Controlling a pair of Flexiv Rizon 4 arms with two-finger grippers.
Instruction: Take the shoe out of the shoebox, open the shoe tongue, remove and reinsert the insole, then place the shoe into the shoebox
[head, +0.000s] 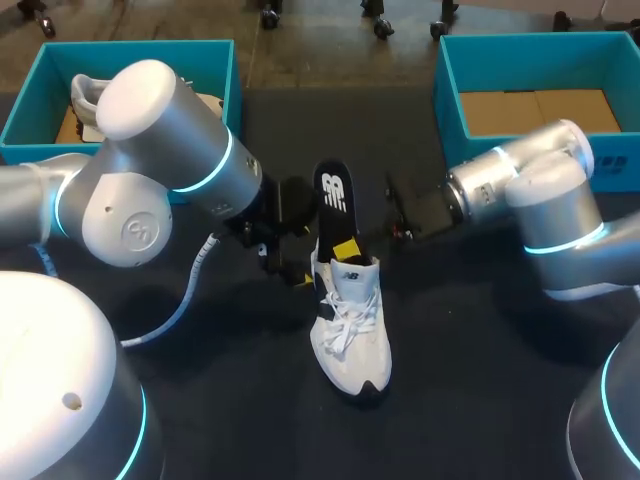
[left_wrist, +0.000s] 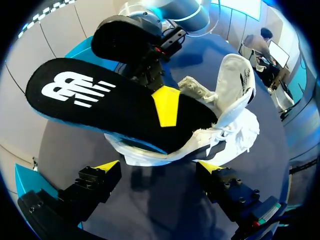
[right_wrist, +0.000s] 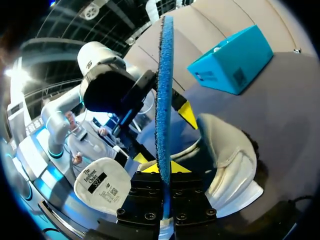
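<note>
Insole (left_wrist: 100, 100) clamped in right gripper (right_wrist: 164, 170); left gripper (left_wrist: 159, 167) fingers apart, shoe (head: 350, 320) just ahead.
Insole black, blue-backed, one end inside white shoe.

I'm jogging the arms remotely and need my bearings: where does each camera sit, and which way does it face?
Head view: above and behind the robot, facing down on the table; both arms show.
Left wrist view: on the left arm, facing along the open left gripper toward the shoe.
Right wrist view: on the right arm, facing along the right gripper, shut on the insole seen edge-on.
Shared: all show shoe and insole; each wrist view shows the other arm.
</note>
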